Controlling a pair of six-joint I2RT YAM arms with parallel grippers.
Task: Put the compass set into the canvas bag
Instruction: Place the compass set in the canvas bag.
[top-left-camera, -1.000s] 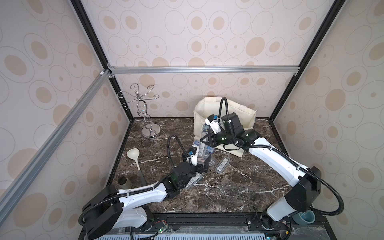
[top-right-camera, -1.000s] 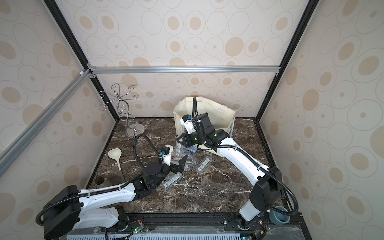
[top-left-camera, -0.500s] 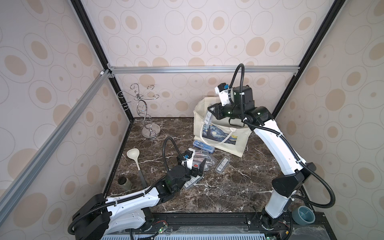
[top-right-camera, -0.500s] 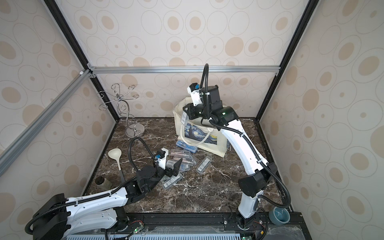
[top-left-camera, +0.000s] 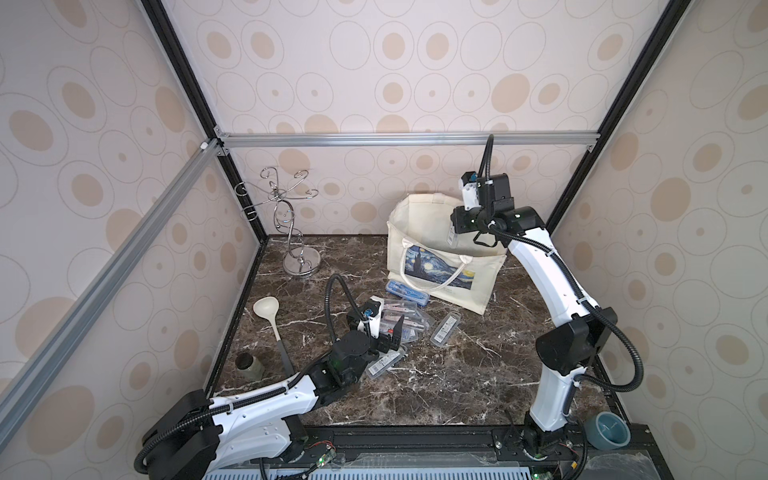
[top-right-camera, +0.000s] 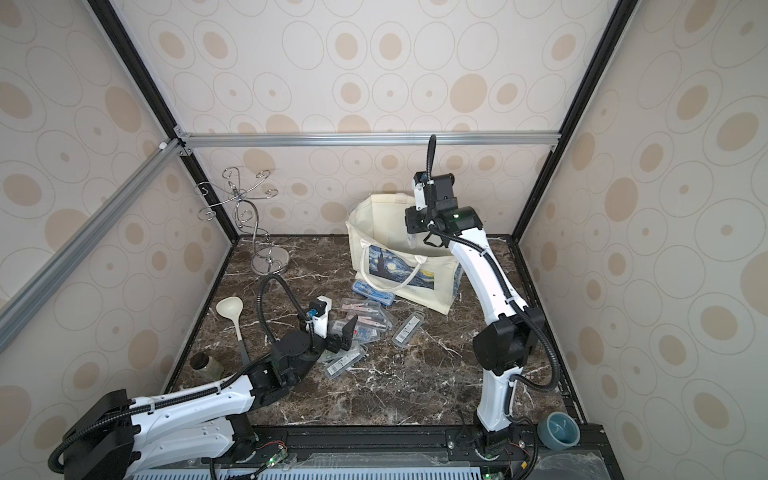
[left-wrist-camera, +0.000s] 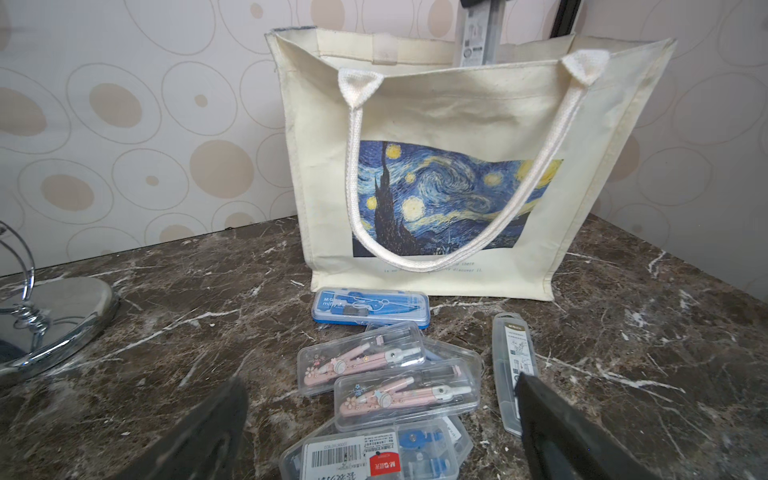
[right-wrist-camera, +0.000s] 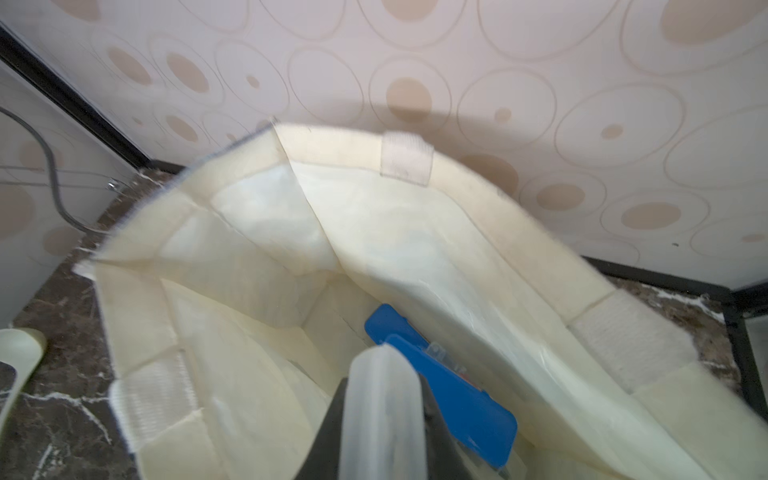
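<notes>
While the right gripper (top-left-camera: 455, 232) hangs over the open mouth of the canvas bag (top-left-camera: 478, 291), clamped on a clear compass set (right-wrist-camera: 380, 415) held upright, a blue case (right-wrist-camera: 449, 382) lies on the bag's floor. Left gripper (top-left-camera: 391, 336), jaws wide and empty, hovers over loose compass sets (left-wrist-camera: 386, 361) on the marble table (top-left-camera: 436, 386), near the bag's front.

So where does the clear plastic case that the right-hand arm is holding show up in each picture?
Top view: the clear plastic case hangs below the right gripper, over the cream canvas bag's mouth.
Top view: same spot, above the Starry Night print.
Left wrist: top edge, behind the bag's front rim.
Right wrist: bottom centre, between dark fingers.
Shared landmark: the bag's open rim.
</notes>
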